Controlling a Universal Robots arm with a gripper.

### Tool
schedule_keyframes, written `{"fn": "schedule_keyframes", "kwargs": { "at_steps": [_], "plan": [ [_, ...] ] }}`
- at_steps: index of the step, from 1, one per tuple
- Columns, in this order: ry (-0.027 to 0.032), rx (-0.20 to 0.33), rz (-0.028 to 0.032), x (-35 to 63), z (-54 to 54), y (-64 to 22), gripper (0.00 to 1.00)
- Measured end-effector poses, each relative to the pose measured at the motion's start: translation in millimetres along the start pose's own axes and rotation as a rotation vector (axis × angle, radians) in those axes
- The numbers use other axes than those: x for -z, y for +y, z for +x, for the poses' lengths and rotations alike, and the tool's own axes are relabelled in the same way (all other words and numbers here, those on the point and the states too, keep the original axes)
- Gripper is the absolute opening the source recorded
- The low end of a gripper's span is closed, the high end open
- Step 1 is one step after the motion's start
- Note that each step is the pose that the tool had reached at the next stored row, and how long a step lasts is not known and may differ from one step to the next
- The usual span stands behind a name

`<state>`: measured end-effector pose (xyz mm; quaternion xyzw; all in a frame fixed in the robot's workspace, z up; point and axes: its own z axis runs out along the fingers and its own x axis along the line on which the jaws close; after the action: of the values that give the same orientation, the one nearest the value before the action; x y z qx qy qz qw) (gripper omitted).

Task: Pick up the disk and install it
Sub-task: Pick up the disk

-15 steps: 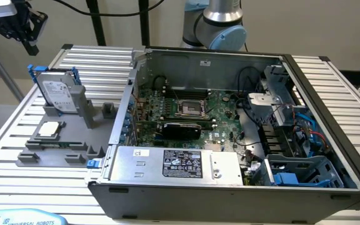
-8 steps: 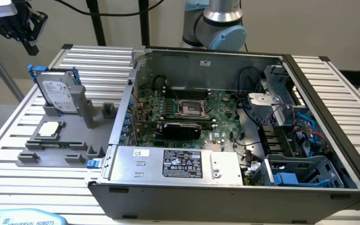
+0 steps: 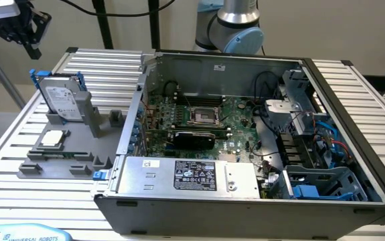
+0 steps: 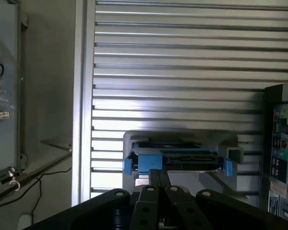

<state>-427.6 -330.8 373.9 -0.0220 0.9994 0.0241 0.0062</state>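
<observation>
The disk [image 3: 65, 102], a silver-grey drive with a white label in a blue bracket, stands upright and slightly tilted in a grey holder [image 3: 92, 118] on the slatted table, to the exterior view's left of the open computer case [image 3: 178, 63]. My gripper [image 3: 33, 53] hangs in the air above the disk and apart from it, toward the table's far corner. In the wrist view the disk [image 4: 175, 160] shows edge-on, with blue tabs at both ends. The gripper [image 4: 159, 173] has its black fingers pressed together, shut on nothing, just short of the disk's edge.
A grey fixture [image 3: 31, 168] in front of the disk carries a small square chip [image 3: 53, 138]. Inside the case lie the motherboard [image 3: 199, 118], a silver box with a black label [image 3: 192, 175] and a blue drive bay [image 3: 319, 188]. The arm's base [image 3: 236, 27] stands behind the case.
</observation>
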Motion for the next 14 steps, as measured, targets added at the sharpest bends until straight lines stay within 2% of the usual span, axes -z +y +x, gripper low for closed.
{"fn": "schedule_keyframes", "kwargs": {
  "at_steps": [14],
  "plan": [
    [0.0123,0.254,-0.0034,-1.5,0.0,-0.1,0.11]
  ]
}}
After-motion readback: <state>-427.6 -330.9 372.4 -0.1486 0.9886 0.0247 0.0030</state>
